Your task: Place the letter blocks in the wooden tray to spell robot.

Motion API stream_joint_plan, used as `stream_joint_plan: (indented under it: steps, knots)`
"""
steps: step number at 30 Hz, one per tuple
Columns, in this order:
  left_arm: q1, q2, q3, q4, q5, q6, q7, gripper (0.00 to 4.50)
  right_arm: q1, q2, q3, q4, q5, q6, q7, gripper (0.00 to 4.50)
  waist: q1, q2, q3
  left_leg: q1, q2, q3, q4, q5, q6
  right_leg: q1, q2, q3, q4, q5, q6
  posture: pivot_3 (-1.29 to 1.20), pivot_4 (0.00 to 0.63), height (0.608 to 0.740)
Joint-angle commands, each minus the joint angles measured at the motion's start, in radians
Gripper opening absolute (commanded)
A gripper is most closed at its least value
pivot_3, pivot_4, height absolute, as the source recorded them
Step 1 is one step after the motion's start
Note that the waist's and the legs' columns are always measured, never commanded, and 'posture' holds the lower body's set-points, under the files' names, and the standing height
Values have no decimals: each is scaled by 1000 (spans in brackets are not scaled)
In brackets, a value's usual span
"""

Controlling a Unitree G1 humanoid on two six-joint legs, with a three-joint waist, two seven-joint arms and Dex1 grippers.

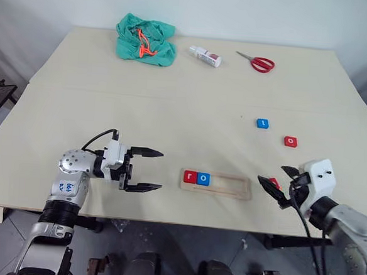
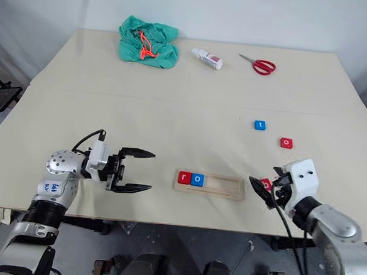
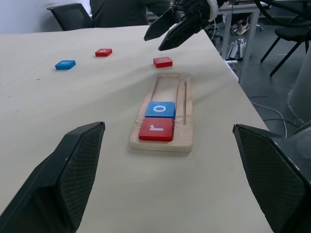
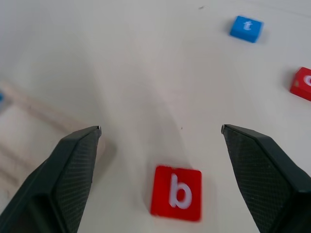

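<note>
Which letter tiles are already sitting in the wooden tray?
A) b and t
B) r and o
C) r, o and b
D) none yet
B: the wooden tray holds a red r block and a blue o block side by side at its left end, while the red b block, the blue t block and the red o block lie on the table outside it.

A long pale-wood tray [image 3: 165, 114] on the bench held two flat square tiles side by side. The red tile [image 3: 156, 129] at its end carried a white lowercase "r". The blue tile [image 3: 160, 109] touching it carried a white "o". Beside the tray, a loose red tile [image 4: 177, 192] read "b". Farther off, a blue tile [image 4: 247, 28] read "t", and near it a red tile [image 1: 290, 141] read "o".
</note>
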Motion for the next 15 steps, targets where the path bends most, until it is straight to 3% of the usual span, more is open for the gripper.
stream_joint_plan:
  steps: [1, 5, 15]
  knots:
    - [-9, -3, -3, -18, -1, -9, 7, 4500, -59, -129, 25, 186, -35, -173, 226, 4152, 0, 0, 0, 0, 0, 0, 0, 0, 0, 0, 0, 0, 0, 0, 0, 0, 150, 740]
    - [-2, -4, -3, -31, -3, -5, 14, 4500, -169, -219, 88, 386, -66, -309, 403, 4152, -4, 0, 0, 0, 1, 1, 1, 0, 1, 1, 0, 0, -1, 0, 0, 0, 150, 740]
    - [52, 25, 13, -98, -18, 18, 36, 4500, -488, -255, 276, 825, -201, -610, 707, 4152, 0, 0, 0, -2, 0, 0, 2, 0, 1, 1, 0, -3, -1, 0, 0, 0, 150, 740]
